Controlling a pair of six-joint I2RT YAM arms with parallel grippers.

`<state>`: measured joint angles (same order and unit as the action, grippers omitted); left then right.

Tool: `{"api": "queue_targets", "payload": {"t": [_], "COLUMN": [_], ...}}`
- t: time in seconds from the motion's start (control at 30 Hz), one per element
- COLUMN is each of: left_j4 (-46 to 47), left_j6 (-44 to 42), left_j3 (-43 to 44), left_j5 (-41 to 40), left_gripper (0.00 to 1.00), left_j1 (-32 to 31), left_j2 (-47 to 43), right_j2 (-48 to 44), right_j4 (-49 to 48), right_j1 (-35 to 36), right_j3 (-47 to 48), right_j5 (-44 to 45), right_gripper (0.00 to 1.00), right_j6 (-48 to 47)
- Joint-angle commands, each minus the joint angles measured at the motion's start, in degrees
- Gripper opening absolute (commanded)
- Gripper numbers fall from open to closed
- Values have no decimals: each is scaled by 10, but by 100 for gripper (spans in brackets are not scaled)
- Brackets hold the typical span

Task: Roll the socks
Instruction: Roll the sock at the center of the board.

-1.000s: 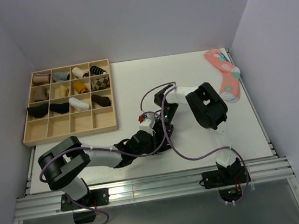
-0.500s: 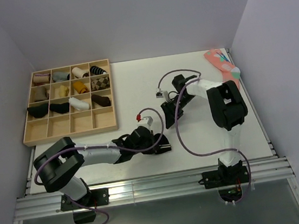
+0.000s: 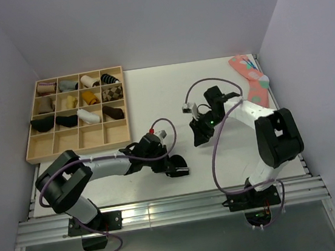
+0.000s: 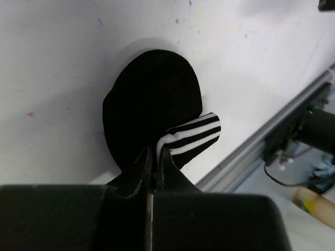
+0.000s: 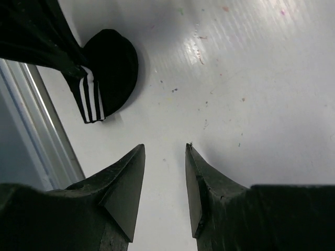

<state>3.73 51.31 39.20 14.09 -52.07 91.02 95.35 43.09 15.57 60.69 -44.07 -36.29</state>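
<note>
At the far left of the white bench (image 3: pixel 152 97) sits a shallow light-wood tray (image 3: pixel 78 153) split into square compartments, with small rolled socks of tan, grey, white and black (image 3: pixel 82 99) tucked into its farther rows. Right of the tray and nearer the front edge, the left arm lies low across the bench. Its black left end effector (image 4: pixel 155 155) is pinched fully together on the short black knit ankle sock (image 4: pixel 152 99) with thin white stripes at its cuff. The fingertips meet with no gap that I can see, gripping the fabric just where the striped cuff (image 4: pixel 191 133) folds out from the dark body. The sock lies on the bench as a rounded black lump, beyond the tray's near right corner and apart from it, with the cuff poking to the right, roughly parallel to the silver aluminium rail (image 3: pixel 165 208) along the front. I cannot tell whether that lump is one sock or two laid together. Farther right from the tray, the right end effector (image 5: pixel 163 151) points down at bare bench with its two black fingers a moderate way apart and nothing between them, near the sock but not touching it. Farthest from the tray, by the right wall toward the back, a pink patterned sock with teal patches (image 3: pixel 253 84) lies flat.
</note>
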Motion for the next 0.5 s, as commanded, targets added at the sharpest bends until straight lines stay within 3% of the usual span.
{"api": "queue_targets", "payload": {"t": [0.0,0.23,0.47], "left_j4": [-53,-51,-55], "left_j6": [10,35,56], "left_j3": [6,18,32], "left_j5": [88,152,190], "left_gripper": [0,0,0], "left_j1": [12,32,57], "left_j2": [32,64,87], "right_j2": [-63,-194,-247], "right_j4": [-37,-173,-196], "right_j1": [30,166,234], "right_j3": [-38,-165,-197], "right_j5": [6,106,143], "right_gripper": [45,46,41], "right_j6": [-65,-64,-59]}}
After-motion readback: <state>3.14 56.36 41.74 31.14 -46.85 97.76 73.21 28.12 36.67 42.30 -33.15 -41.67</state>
